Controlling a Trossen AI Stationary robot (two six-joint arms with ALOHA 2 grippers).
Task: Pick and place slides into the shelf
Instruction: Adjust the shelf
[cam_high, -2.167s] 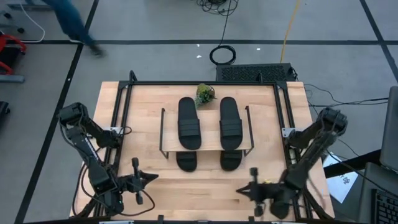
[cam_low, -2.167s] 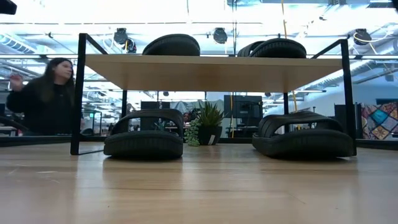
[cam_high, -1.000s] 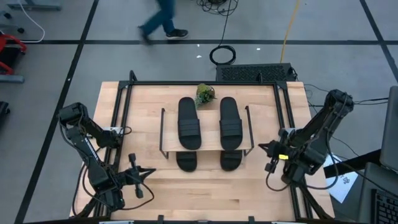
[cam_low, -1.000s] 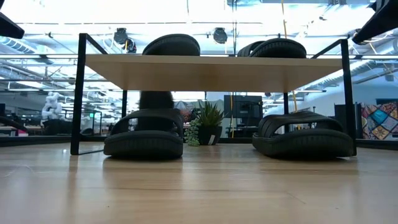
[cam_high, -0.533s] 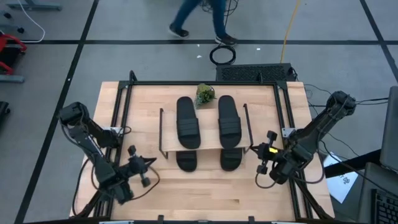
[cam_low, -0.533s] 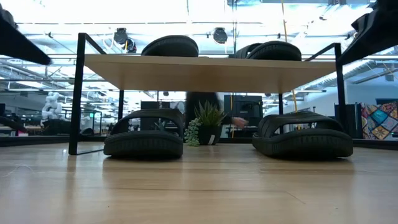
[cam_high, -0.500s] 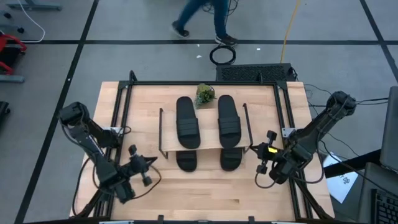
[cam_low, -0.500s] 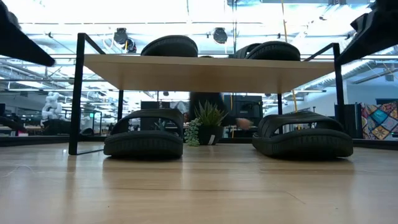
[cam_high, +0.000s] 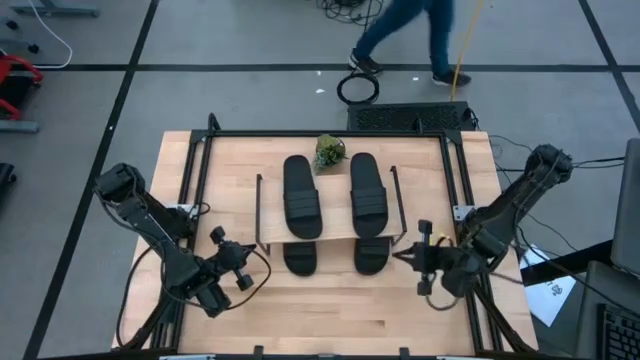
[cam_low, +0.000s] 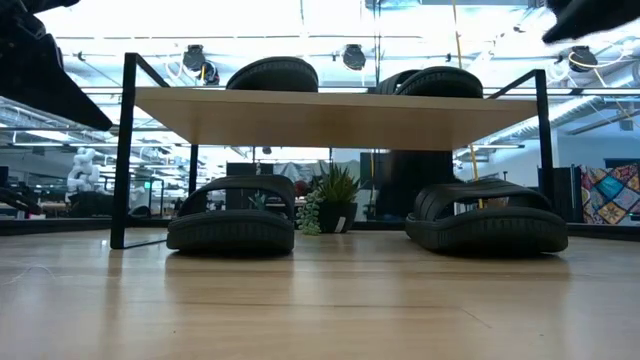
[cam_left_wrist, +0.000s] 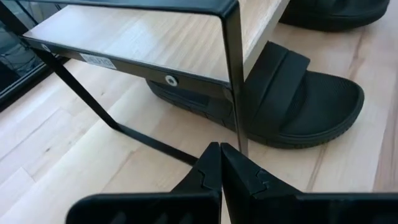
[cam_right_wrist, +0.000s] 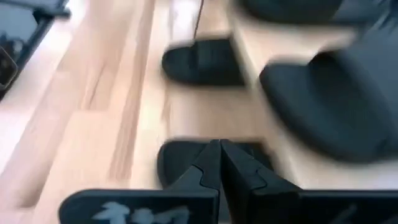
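The shelf stands mid-table on thin black legs. Two black slides lie on its top board. Two more rest flat on the tabletop under it, with their near ends sticking out. My left gripper is shut, just off the shelf's near left leg. The slide behind that leg is untouched. My right gripper is shut at the shelf's near right corner. My right gripper points slantwise down toward the table's left, and its shut fingertips are at the shelf's near right corner. The wrist view is blurred, and I cannot tell whether they touch the leg or the slide there.
A small potted plant stands behind the shelf at its far side. The black frame runs along the table's left, right and far sides. Bare wood lies between the shelf and the near edge. A person walks on the floor beyond.
My left gripper has moved toward the far edge, up to the shelf's near left leg. My right gripper has moved toward the shelf's near right corner. The shelf's right end has shifted slightly toward the table's left. The person has walked rightward.
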